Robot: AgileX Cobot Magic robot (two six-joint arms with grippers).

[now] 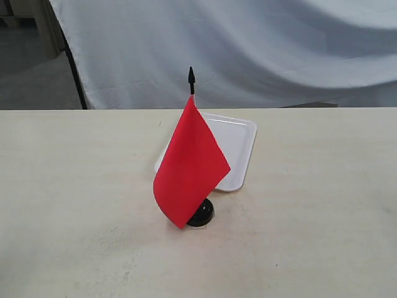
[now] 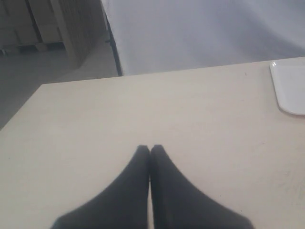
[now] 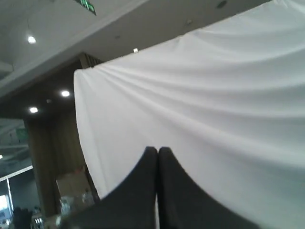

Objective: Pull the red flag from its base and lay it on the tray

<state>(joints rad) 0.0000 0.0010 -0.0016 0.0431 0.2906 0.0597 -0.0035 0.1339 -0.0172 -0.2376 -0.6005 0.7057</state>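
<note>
standing upright near the middle of the table (image 1: 310, 217), a red flag (image 1: 189, 167) with its pole pushed into a small round black base (image 1: 201, 214). hanging from the pole toward the left side of the exterior view, with the red cloth hiding most of the pole and one part of the base. showing above the cloth, only the pointed black tip (image 1: 191, 77) of the pole. lying flat just behind the flag, a white tray (image 1: 239, 139), partly hidden by the red cloth; cannot tell if touching the base or a little apart from it. hanging behind the table, a big white curtain (image 1: 248, 49) with soft folds.

seen in the left wrist view: left tool (image 2: 150, 149) clenched, both dark fingers pressed together at the tips, grasping nothing, hovering over the table, with one corner of the tray at the edge of the picture, well apart from the fingers. seen in the right wrist view: right tool (image 3: 157, 150) also clenched and grasping nothing, pointing up toward the white curtain and some ceiling lamps (image 3: 31, 39).
</note>
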